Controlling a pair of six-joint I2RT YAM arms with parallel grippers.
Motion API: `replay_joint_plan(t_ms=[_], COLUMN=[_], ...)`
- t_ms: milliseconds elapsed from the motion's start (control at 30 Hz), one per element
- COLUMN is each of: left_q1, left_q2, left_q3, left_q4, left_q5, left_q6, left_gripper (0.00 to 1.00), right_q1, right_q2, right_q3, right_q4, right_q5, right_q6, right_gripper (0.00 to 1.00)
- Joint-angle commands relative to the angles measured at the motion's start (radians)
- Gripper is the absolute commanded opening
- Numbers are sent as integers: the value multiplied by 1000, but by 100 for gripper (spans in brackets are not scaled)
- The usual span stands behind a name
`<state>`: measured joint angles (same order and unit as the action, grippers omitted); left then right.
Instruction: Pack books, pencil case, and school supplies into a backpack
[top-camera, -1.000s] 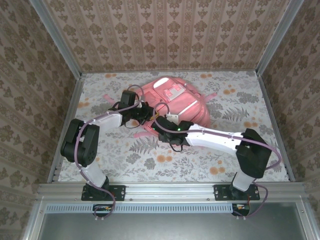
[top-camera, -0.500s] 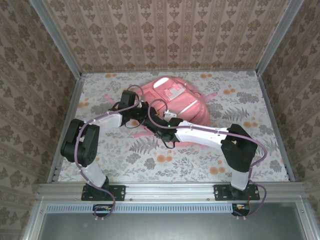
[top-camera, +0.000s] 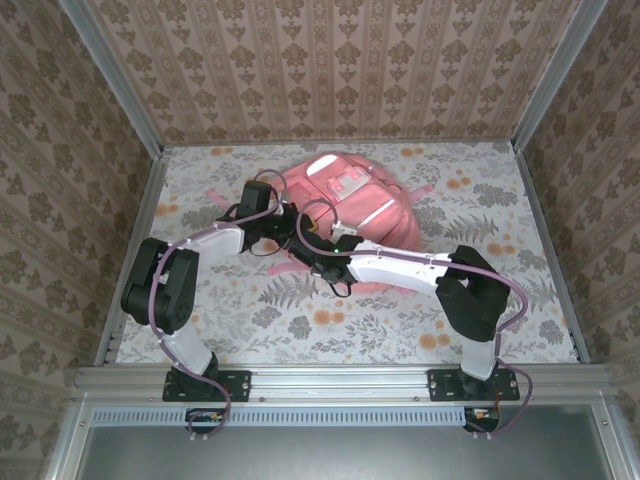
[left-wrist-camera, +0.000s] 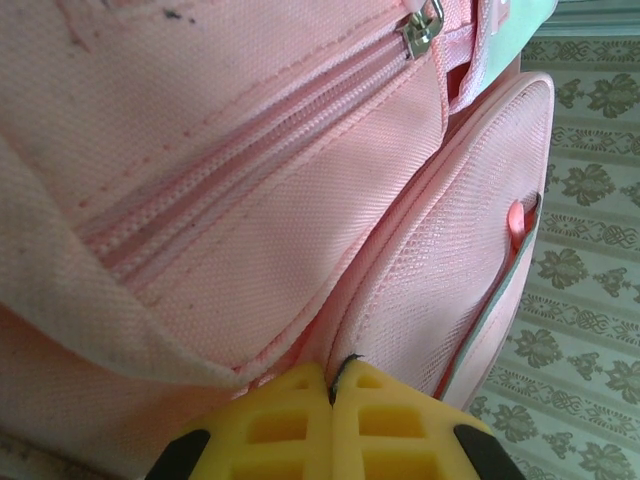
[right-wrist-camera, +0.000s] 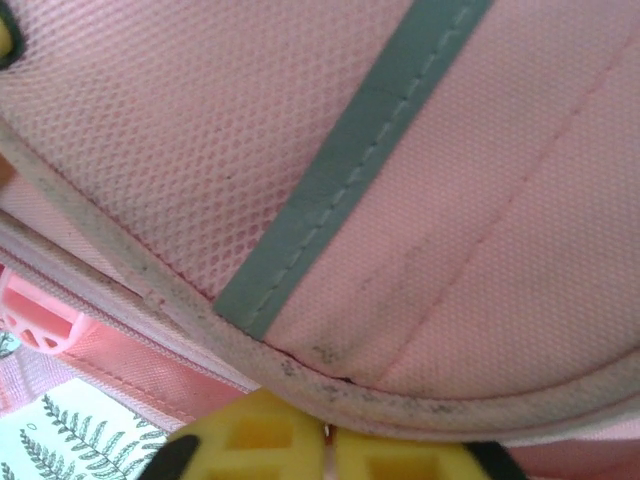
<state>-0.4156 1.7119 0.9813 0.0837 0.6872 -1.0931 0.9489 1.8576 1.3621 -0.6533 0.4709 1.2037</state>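
Backpack (top-camera: 365, 215) extends away-right from both arms (left gripper (left-wrist-camera: 332, 382) and right gripper (right-wrist-camera: 326, 428), pads together at its near-left edge, possibly pinching fabric).

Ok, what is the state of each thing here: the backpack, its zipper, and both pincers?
backpack: lying on the table, front up.
zipper: closed along the visible stretch.
left pincer: shut, tips against the backpack.
right pincer: shut, tips at the backpack's piped edge.
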Motion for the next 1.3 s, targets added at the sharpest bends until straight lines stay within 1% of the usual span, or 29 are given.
replay_joint_plan(t_ms=[0, 233, 367, 467, 533, 567, 633, 700, 733, 833, 933, 1067, 1100, 1167, 1233, 1267], left_q1=[29, 86, 110, 120, 133, 140, 165, 196, 211, 248, 275, 297, 300, 304, 305, 306], left_q2=[-36, -24, -14, -15, -35, -49, -95, -149, -177, -259, -331, -407, -422, -445, -457, -456], left_q3=[-2, 2, 11, 38, 51, 51, 32, 3, -20, -94, -173, -249, -264, -282, -295, -298], left_q4=[24, -24, -33, -70, -112, -130, -160, -185, -200, -217, -216, -205, -205, -213, -221, -217], left_q5=[-20, -38, -37, -29, -36, -37, -75, -91, -99, -97, -71, -51, -20, -35, -82, -87], left_q6=[49, 136, 167, 204, 227, 232, 236, 233, 229, 204, 158, 98, 87, 79, 82, 82], left_gripper=[0, 0, 0, 0, 1, 8, 29, 46, 51, 59, 62, 63, 62, 61, 57, 56], right_q1=[-11, -19, -66, -86, -85, -85, -80, -71, -66, -57, -51, -47, -45, -44, -44, -45], right_q2=[-46, -226, -282, -277, -253, -241, -207, -172, -147, -63, 25, 103, 116, 127, 134, 136], right_q3=[-40, -221, -263, -229, -189, -170, -131, -89, -65, 26, 125, 214, 229, 235, 238, 235], right_q4=[-49, -83, -62, -26, 26, 46, 108, 176, 207, 272, 301, 329, 330, 339, 343, 344], right_q5=[32, 57, 43, -14, -108, -155, -271, -367, -421, -520, -588, -655, -664, -672, -688, -695], right_q6=[-67, -260, -396, -495, -567, -586, -626, -641, -650, -656, -652, -642, -640, -635, -633, -630], right_gripper=[1, 0, 0, 0, 0, 0, 0, 0, 0, 0, 0, 0, 0, 0, 0, 0])
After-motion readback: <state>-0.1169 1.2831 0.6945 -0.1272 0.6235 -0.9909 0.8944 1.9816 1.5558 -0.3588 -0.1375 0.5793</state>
